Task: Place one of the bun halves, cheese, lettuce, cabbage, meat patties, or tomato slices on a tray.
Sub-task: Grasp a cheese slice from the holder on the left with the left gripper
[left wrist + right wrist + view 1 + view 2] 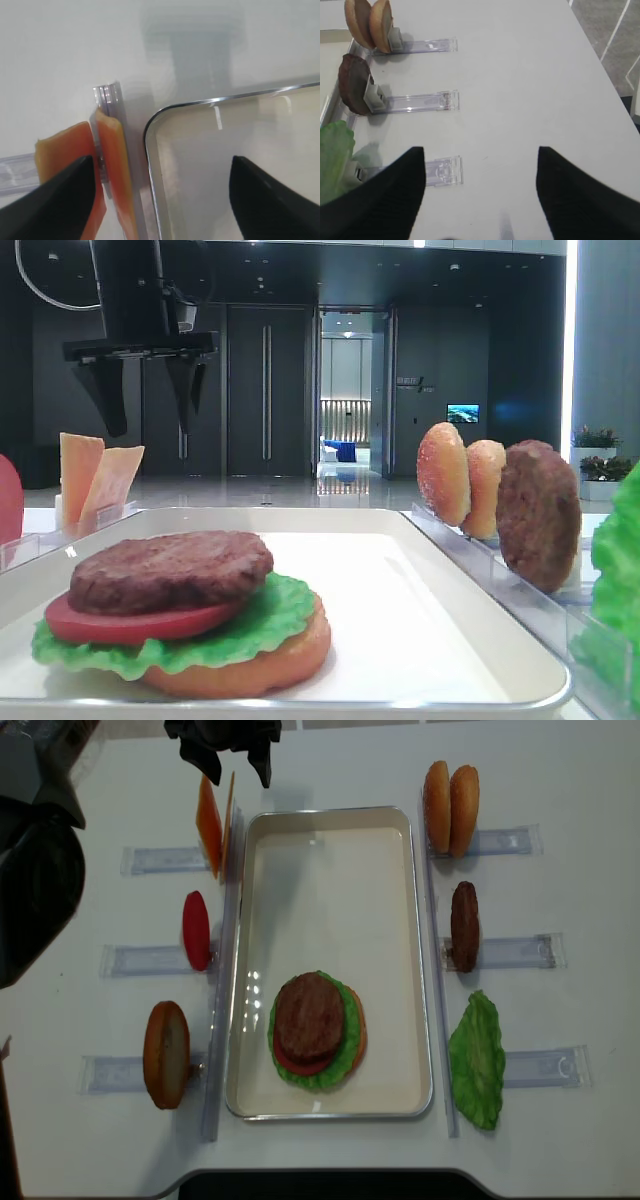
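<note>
- The left gripper (232, 750) hangs at the upper left of the overhead view with its jaws wide and nothing between them, above the two cheese slices (214, 823) that stand on edge in a clear holder strip (165, 859) just beside the tray (330, 840) corner.
- In the left wrist view one dark finger (55, 200) sits at lower left, overlapping the outer slice, while the other is at lower right over the tray floor. Judged from that, closing here could straddle both slices and the tray rim (150, 150), so the finger might catch the rim or pinch two slices at once.
- The slices stand close together. A grip on one could drag its neighbour out or tip it flat on the table.
- The slice is thin and smooth, so a shallow pinch near the top edge may let it slip or bend on lifting.
- The stack already on the tray, a patty (308, 1015) on a tomato slice (120, 625), lettuce (280, 605) and a bun half (290, 655), lies toward the lower part of the overhead view. A cheese slice dropped off-centre could slide off the rounded patty.
- The right gripper (480, 190) shows wide, empty jaws over bare table at lower right. It is well apart from the left side, so a clash looks unlikely.
</note>
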You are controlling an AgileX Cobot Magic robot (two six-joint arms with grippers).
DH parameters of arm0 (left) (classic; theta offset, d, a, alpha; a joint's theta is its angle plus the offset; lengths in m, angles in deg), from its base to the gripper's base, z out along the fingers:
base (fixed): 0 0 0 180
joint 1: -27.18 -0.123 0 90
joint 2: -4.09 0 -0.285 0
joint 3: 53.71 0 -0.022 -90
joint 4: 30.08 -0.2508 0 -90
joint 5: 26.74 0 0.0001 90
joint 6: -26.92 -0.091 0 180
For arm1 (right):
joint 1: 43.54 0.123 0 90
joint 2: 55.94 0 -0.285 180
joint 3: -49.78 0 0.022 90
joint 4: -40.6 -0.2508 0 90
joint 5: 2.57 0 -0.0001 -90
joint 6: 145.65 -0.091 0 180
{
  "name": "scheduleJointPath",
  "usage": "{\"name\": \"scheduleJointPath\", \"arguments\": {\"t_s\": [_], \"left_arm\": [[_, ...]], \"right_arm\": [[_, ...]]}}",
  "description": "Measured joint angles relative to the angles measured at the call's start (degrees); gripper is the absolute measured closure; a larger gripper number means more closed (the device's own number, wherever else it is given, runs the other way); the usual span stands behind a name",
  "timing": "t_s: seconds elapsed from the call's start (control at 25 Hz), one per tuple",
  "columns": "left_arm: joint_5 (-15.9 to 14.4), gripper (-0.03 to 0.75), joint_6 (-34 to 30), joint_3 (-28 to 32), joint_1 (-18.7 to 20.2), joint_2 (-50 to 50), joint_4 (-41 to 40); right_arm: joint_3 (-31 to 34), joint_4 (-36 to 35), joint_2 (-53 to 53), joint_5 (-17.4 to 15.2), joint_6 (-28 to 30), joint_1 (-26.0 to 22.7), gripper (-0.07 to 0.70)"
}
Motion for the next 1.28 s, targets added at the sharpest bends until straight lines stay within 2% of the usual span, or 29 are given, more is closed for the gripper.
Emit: {"name": "scheduleJointPath", "arguments": {"t_s": [1.28], "left_arm": [[0.0, 0.073, 0.0, 0.0, 0.0, 2.04, 0.61]], "right_arm": [[0.0, 0.0, 0.0, 0.0, 0.0, 0.0, 0.176]]}}
